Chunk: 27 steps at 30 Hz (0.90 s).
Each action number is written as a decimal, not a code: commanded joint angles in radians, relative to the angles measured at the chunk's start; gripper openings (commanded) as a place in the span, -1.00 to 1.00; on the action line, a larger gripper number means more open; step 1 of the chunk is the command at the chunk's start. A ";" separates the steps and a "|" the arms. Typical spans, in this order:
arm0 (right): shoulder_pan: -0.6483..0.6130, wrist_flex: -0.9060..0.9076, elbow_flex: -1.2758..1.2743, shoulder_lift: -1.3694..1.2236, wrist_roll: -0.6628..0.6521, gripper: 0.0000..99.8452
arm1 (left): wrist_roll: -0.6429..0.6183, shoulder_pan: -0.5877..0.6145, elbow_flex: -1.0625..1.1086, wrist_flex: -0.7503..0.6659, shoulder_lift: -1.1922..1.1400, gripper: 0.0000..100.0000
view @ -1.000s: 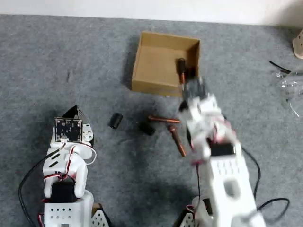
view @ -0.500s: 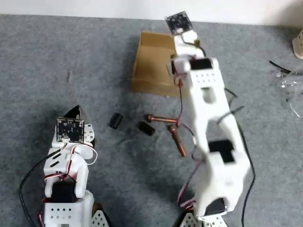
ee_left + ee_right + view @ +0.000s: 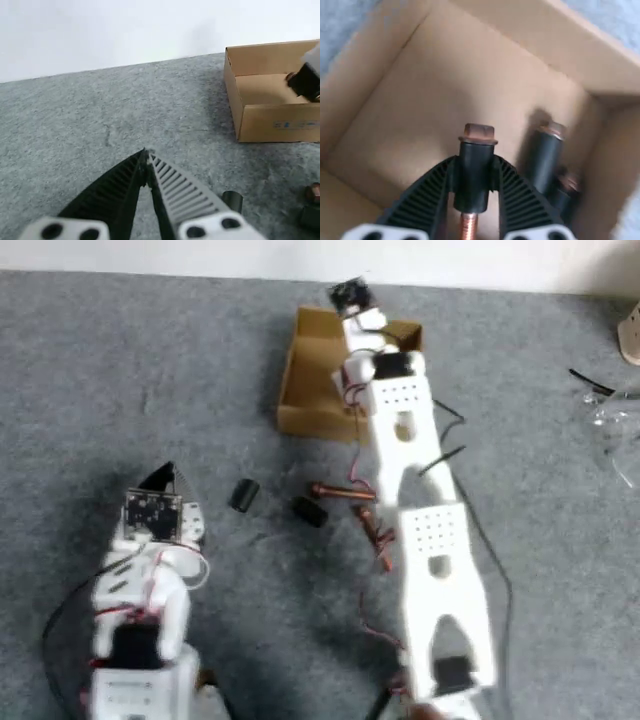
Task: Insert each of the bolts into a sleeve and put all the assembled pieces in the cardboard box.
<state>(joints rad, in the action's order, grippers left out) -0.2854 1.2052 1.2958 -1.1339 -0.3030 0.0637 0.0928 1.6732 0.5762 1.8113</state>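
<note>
One sleeved bolt (image 3: 475,150) in right gripper (image 3: 473,167), seemingly inside cardboard box (image 3: 580,55)

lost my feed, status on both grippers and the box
Right gripper shut on sleeved bolt over cardboard box. Left gripper shut, empty. Two assemblies already inside.

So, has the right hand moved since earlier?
Yes: the right hand, gripping a sleeved bolt, went from the cardboard box's near wall to over its inside.

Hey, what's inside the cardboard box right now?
An assembled piece lies by the cardboard box wall, another beside it. The right gripper holds a sleeved bolt above the floor, covering the part beneath.
</note>
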 commanded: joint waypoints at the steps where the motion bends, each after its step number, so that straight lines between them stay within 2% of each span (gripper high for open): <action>1: -0.047 0.001 0.186 -0.038 0.020 -0.99 | 0.006 -0.015 0.022 -0.020 0.010 -0.99; 10: -0.042 0.021 0.303 -0.173 0.043 -0.98 | 0.006 -0.015 0.022 -0.020 0.012 -0.99; 12: -0.041 0.038 0.305 -0.173 0.043 -0.88 | 0.006 -0.015 0.022 -0.020 0.012 -0.99; 16: -0.041 0.084 0.305 -0.173 0.046 -0.49 | 0.006 -0.015 0.022 -0.020 0.012 -0.99; 18: -0.039 0.117 0.306 -0.173 0.046 -0.40 | 0.006 -0.016 0.022 -0.020 0.012 -0.99; 27: 0.005 0.303 0.506 -0.088 0.048 -0.39 | 0.006 -0.016 0.022 -0.020 0.012 -0.99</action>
<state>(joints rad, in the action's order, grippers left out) -0.3130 1.4400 1.6487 -1.3288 -0.2631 0.0637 0.0913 1.6732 0.5762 1.8113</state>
